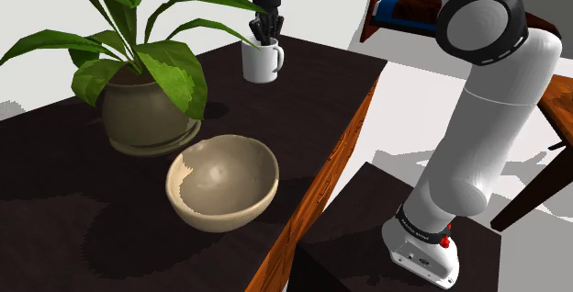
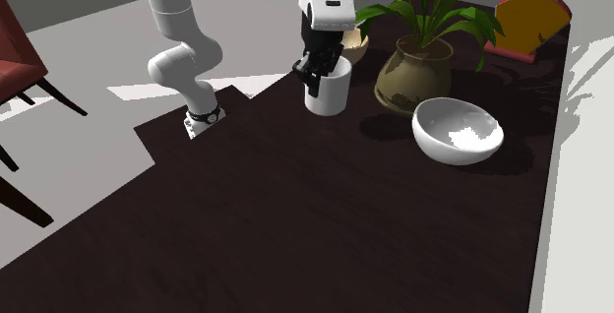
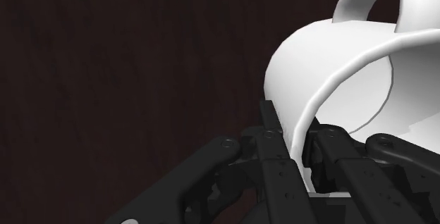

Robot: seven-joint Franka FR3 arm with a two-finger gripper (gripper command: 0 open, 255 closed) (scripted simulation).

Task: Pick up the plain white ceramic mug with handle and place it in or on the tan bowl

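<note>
The black fingers (image 3: 276,152) are nearly closed, straddling the wall of the plain white handled mug (image 3: 338,75): one sits inside the rim, the other outside. In the wrist view both seem pressed against that thin wall, so I judge the mug to be clasped. The mug stands upright on the dark wood-grained worktop (image 1: 55,235), its base apparently on the surface. Its loop handle points to the shoulder view's right, on the side away from the fingers. It sits near the worktop's far edge in the shoulder view, with the white arm (image 1: 487,134) reaching down onto it from above.

Nearer the camera, and well apart from the mug, is the wide, round tan bowl (image 1: 220,215), open and with nothing in it. A leafy green plant in a squat olive pot (image 1: 147,116) stands just beside the bowl, between it and the shoulder view's left edge.

As I read it, the reach and the grasp are done. The lift, the carry across to the bowl, the lowering and the release all remain.
</note>
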